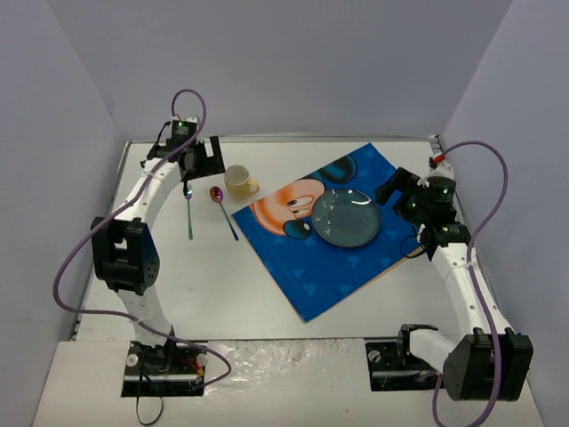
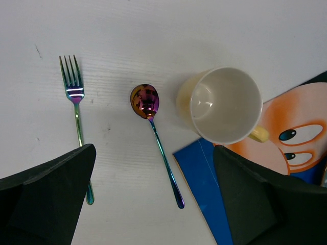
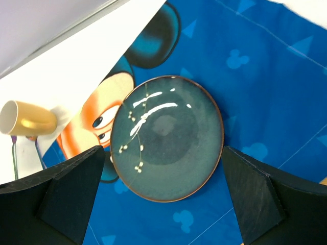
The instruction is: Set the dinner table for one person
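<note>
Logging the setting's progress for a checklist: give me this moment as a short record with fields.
table: large white dinner table
mat: blue cartoon-mouse placemat, askew
plate: round dark teal plate, on the placemat
mug: pale yellow mug, upright, by the placemat's left corner
cutlery: iridescent fork and iridescent spoon, on bare table, left of mug
left gripper: open, above the fork
right gripper: open, by the plate

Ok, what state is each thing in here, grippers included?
plate: upright, empty, on the mat
mug: upright, empty, on the table
spoon: lying flat on the table
fork: lying flat on the table
mat: flat, askew on the table
left gripper: open, empty, above the spoon
right gripper: open, empty, above the plate
</note>
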Motion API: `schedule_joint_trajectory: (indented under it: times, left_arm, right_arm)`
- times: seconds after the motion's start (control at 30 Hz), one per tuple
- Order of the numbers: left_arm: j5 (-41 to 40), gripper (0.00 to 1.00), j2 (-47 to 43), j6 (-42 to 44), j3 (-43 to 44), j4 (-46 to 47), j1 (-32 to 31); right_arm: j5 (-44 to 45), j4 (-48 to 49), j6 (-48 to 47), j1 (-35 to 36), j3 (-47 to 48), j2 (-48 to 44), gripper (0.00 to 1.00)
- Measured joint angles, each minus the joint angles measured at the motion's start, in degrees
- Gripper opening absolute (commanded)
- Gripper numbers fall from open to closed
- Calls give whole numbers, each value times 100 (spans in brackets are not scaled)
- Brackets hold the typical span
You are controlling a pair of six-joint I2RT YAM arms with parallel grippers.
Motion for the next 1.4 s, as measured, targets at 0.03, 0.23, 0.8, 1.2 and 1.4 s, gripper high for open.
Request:
schedule_joint_trajectory:
  times: [0.03,0.23,0.8,1.2,1.4]
  left_arm:
    - [4,94,142,29,79,-14,-11]
    - [41,86,868,122,582,-70,-77]
    - [-232,34,2042,381,1738,-205,-501]
    - [-286,0,2154,472,1738,-367,-485]
    - [-305,0,2145,515,1740,-360,-485]
  right_arm:
    - [-2,-8,-19,68,0,0,95]
    - [-32,-29,-60,269,-7,-16,95]
    - [-137,71,-64,506,-46,-15,95]
    - [-341,183,-224,525,-188,-17,94]
    - [-454,242,-389,651,-210,-15,93]
